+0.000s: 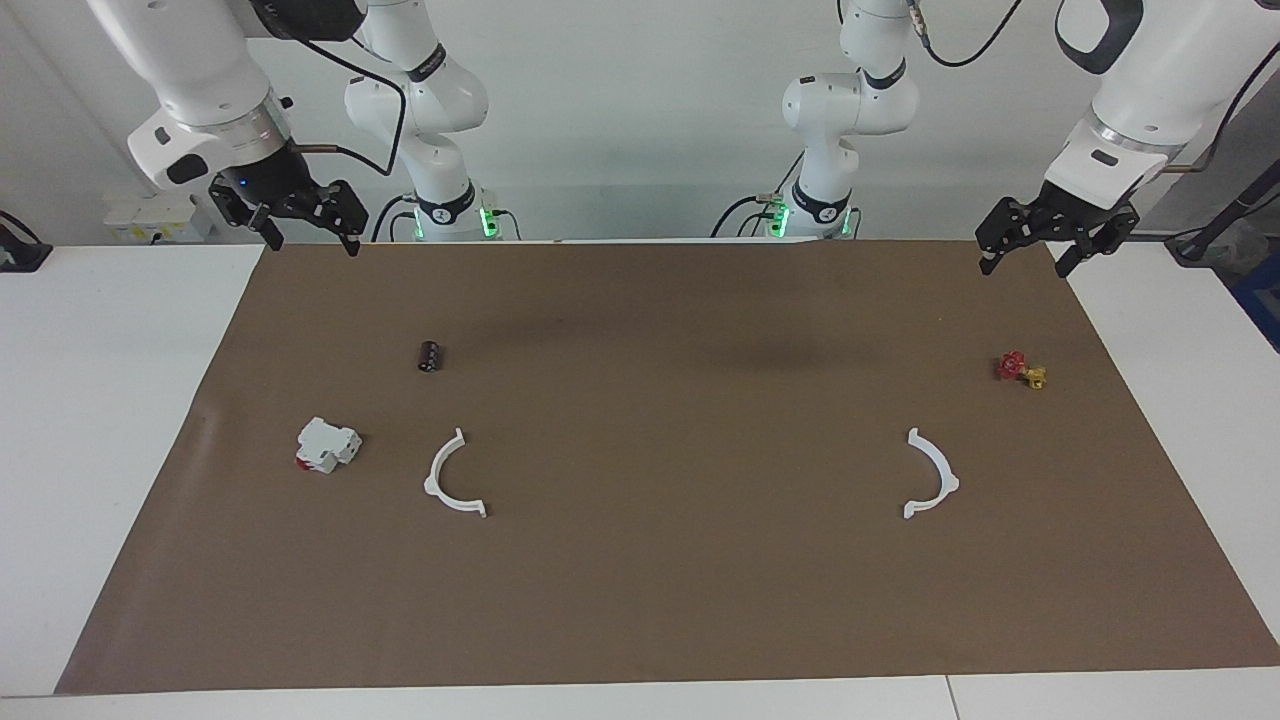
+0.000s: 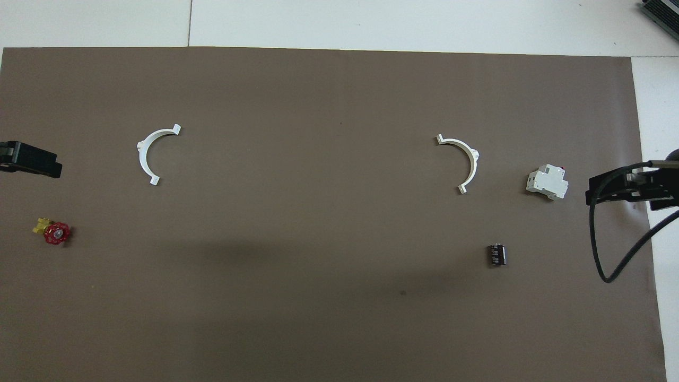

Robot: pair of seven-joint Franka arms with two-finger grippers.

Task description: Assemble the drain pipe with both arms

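Because the drain pipe lay in two half-ring arcs well apart on the counter's brown mat [image 1: 640, 600], each arm had its own: one arc [image 1: 455, 478] toward the right arm's end, the other arc [image 1: 930, 477] toward the left arm's. Both were far from the robots, hollows facing each other. The right pincer [image 1: 302, 222] and left pincer [image 1: 1040, 250] hovered over the mat's near corners, fingers apart, empty. A white box [image 1: 326, 445] sat beside the first arc; a black cylinder [image 1: 430, 356] and red valve [image 1: 1018, 368] lay nearer the robots.

Two white half-ring arcs lay well apart on the brown-covered bench [image 1: 640, 600], one arc [image 1: 455, 477] toward the right arm's end, the other arc [image 1: 930, 476] toward the left arm's. Both tools, left tool [image 1: 1032, 260] and right tool [image 1: 312, 238], hung open above the bench's robot-side corners.
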